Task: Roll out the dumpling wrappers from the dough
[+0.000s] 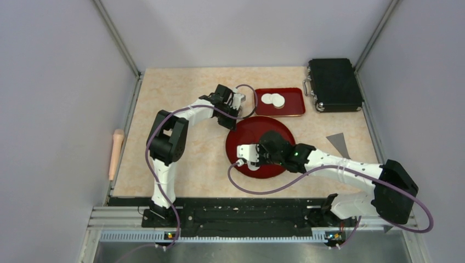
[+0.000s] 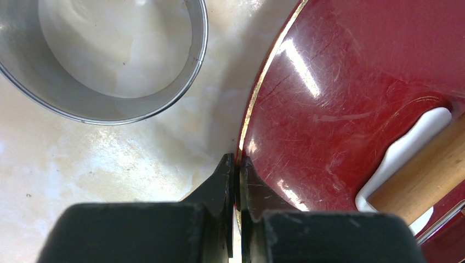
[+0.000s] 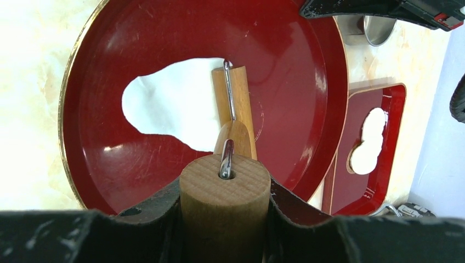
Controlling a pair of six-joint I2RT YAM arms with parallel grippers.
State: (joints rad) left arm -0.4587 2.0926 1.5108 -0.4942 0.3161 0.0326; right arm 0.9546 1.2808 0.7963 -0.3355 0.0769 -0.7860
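Three round wrappers (image 1: 272, 99), ragged flat dough (image 3: 170, 104), glossy red plate (image 3: 126, 164), wooden roller (image 3: 225, 203)

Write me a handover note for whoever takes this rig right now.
Left end effector shut on the round red plate, at its rim.
Right end effector shut on the wooden roller, which rests on the ragged white dough sheet in the plate.
Done: three round white dough wrappers on the rectangular red tray.
To do: finish rolling, then likely cut more with the silver metal ring beside the plate.

R fingers (image 3: 147, 215) grip roller (image 3: 225, 205), dough (image 3: 170, 104) on plate (image 3: 137, 161)
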